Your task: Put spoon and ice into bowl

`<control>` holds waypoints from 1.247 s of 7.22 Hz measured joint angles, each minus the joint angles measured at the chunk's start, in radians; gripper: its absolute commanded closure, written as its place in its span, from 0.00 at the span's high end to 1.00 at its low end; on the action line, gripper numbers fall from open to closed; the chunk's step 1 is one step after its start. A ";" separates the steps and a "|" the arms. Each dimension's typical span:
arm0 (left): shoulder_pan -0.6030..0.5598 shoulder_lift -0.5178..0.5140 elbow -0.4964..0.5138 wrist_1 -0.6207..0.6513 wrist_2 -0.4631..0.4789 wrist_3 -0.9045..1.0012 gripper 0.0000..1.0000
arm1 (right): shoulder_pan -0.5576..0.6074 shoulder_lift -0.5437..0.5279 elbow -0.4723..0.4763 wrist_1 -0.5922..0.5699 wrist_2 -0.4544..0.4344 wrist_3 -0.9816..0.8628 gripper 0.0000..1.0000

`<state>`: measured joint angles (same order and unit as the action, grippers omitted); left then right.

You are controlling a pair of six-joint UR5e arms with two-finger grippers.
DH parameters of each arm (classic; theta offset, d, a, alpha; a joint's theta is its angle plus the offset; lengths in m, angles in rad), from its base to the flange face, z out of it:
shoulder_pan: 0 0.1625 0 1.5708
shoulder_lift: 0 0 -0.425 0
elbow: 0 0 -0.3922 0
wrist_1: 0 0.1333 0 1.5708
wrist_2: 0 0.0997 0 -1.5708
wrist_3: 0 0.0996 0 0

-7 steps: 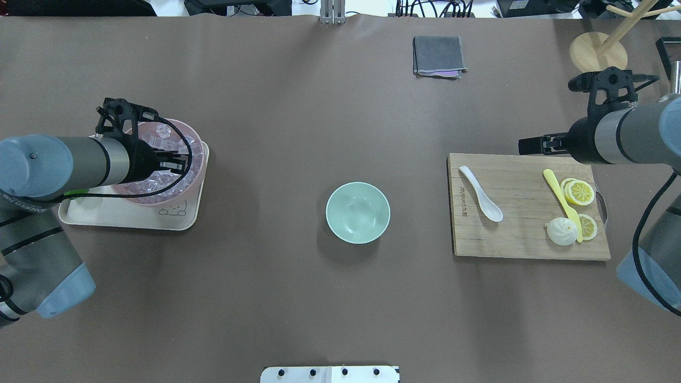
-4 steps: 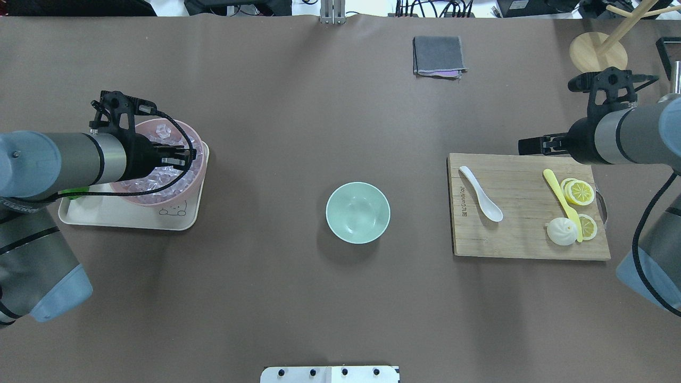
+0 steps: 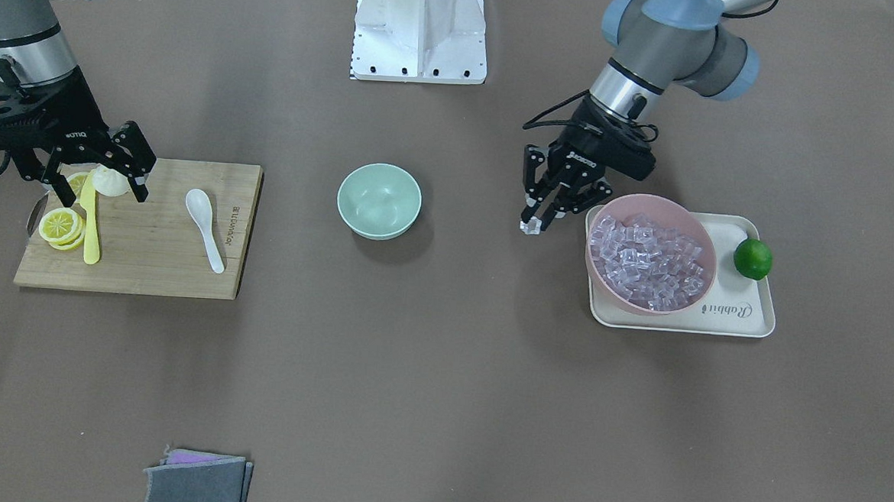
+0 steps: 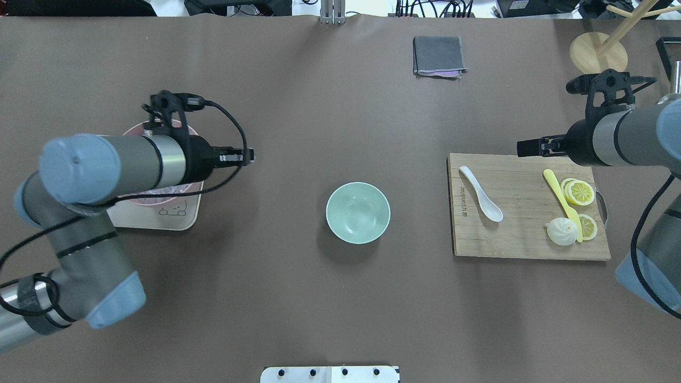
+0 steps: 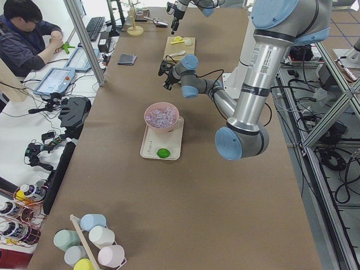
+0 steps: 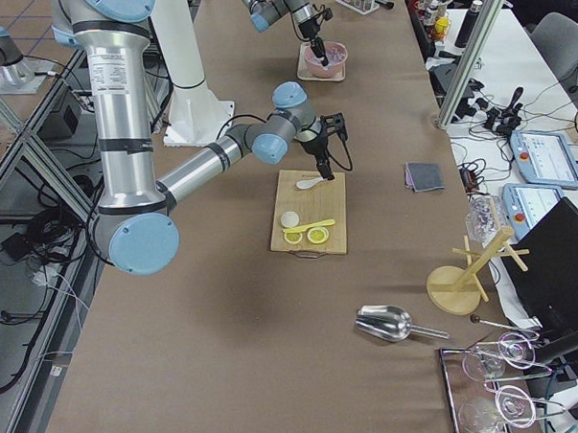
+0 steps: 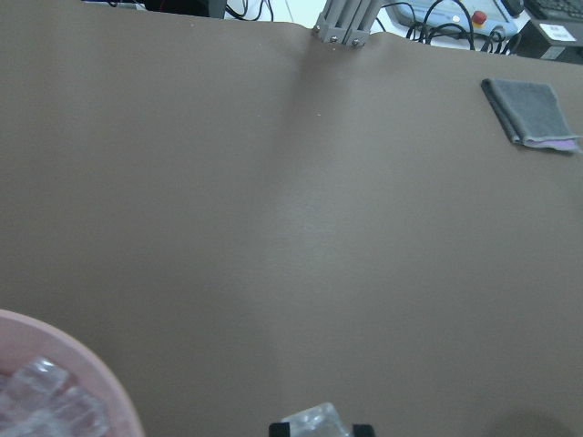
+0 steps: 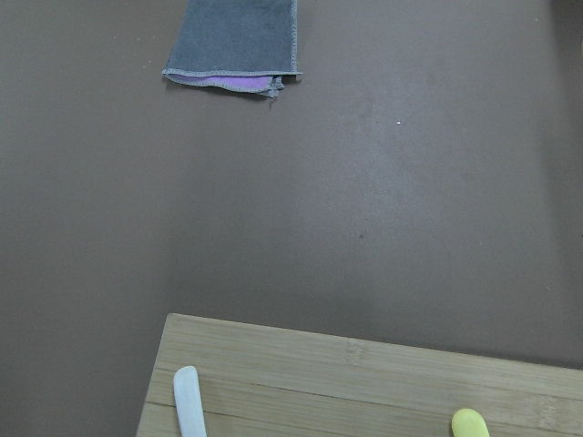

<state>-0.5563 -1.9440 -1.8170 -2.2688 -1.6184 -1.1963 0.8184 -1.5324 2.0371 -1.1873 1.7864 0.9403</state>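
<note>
At the centre-right of the front-facing view, the left gripper hangs over bare table between the green bowl and the pink bowl, close to the pink bowl's rim. Its fingers are clamped on one ice cube. The left wrist view shows that cube pinched at the bottom edge of the frame, with the pink bowl's rim in the lower left corner. The pink bowl, heaped with more cubes, sits on a tray beside a lime. The green bowl is empty at mid-table.

At the left of the front-facing view, the right gripper hovers over the upper left corner of the board, fingers spread wide and holding nothing. The spoon lies on the board's right part, scoop toward the top of the frame, apart from that gripper. A knife, lemon slices and a bun lie on the board's left part.
</note>
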 measured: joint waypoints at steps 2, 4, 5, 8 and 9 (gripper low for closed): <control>0.143 -0.103 0.059 -0.001 0.139 -0.068 0.00 | -0.009 0.000 0.000 0.000 -0.008 0.000 1.00; 0.208 -0.159 0.107 0.001 0.200 -0.113 0.00 | -0.018 0.000 0.000 0.001 -0.014 0.001 1.00; 0.223 -0.168 0.121 0.000 0.223 -0.120 0.00 | -0.024 0.000 0.000 0.001 -0.021 0.004 1.00; 0.244 -0.200 0.152 0.001 0.244 -0.124 0.00 | -0.033 0.001 0.000 0.002 -0.030 0.010 1.00; 0.249 -0.208 0.163 0.002 0.254 -0.124 0.08 | -0.034 0.001 0.000 0.002 -0.030 0.011 1.00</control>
<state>-0.3074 -2.1515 -1.6538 -2.2670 -1.3646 -1.3203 0.7847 -1.5310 2.0371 -1.1858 1.7566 0.9510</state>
